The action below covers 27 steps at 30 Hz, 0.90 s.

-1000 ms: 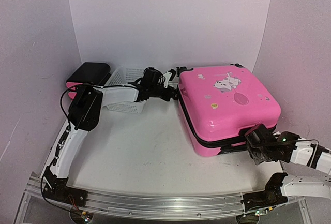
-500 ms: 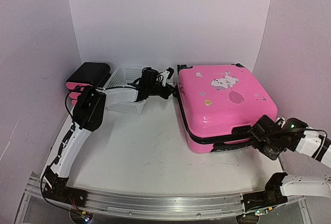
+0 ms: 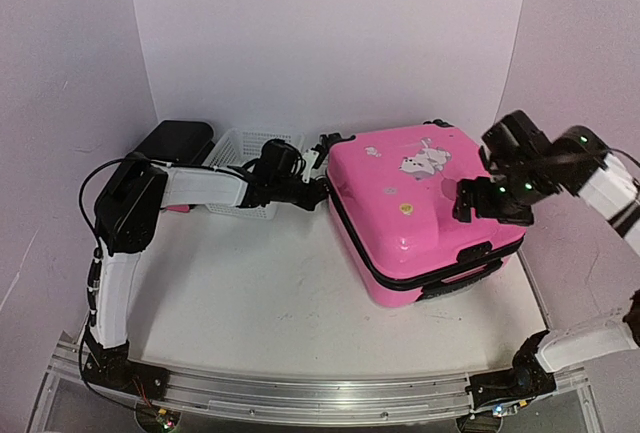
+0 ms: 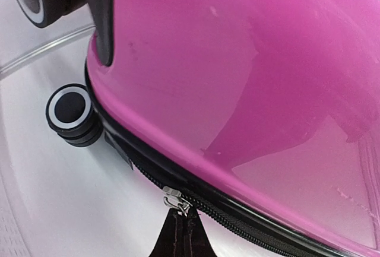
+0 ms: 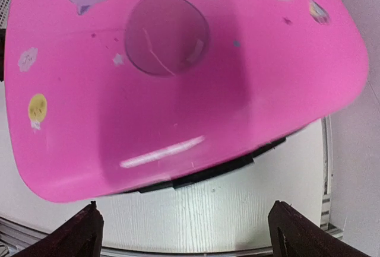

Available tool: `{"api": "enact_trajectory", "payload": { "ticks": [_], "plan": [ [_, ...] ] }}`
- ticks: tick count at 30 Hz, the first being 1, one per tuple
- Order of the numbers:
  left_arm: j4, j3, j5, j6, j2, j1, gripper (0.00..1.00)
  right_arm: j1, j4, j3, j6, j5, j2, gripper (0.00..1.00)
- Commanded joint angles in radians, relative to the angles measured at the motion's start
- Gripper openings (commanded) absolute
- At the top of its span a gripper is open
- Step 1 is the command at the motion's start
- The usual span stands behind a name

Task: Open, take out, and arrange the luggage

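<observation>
While left hand pinches luggage zipper pull, right hand hangs wide open.

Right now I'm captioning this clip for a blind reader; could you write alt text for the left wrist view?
The left gripper, fingertips shut, pinches the silver zipper pull on the black zipper band of the luggage, whose glossy pink shell fills most of the frame. A black wheel with a pale ring sits by its corner.
</observation>
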Motion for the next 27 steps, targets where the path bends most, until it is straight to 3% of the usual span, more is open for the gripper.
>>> {"api": "enact_trajectory", "payload": {
  "ticks": [1, 5, 10, 13, 17, 23, 27],
  "plan": [
    [0.024, -0.063, -0.01, -0.056, -0.161, -0.057, 0.07, -0.124, 0.023, 0.141, -0.197, -0.169, 0.219, 0.98],
    [0.01, -0.167, 0.016, -0.086, -0.248, -0.05, 0.6, -0.181, 0.035, 0.151, -0.205, -0.193, 0.265, 0.98],
    [-0.026, -0.219, 0.253, -0.036, -0.377, 0.047, 0.81, -0.181, 0.038, 0.068, -0.231, -0.251, 0.182, 0.98],
    [-0.048, -0.145, 0.381, -0.024, -0.375, 0.138, 0.85, -0.181, 0.039, 0.024, -0.209, -0.264, 0.122, 0.98],
    [-0.09, 0.071, 0.484, -0.051, -0.243, 0.222, 0.85, -0.183, 0.038, -0.022, -0.177, -0.197, 0.069, 0.98],
    [-0.091, 0.513, 0.635, -0.207, 0.066, 0.267, 0.84, -0.341, 0.129, -0.03, -0.155, -0.381, 0.107, 0.98],
    [-0.092, 0.838, 0.654, -0.282, 0.289, 0.266, 0.86, -0.445, 0.181, -0.024, -0.134, -0.447, 0.109, 0.98]
  ]
}}
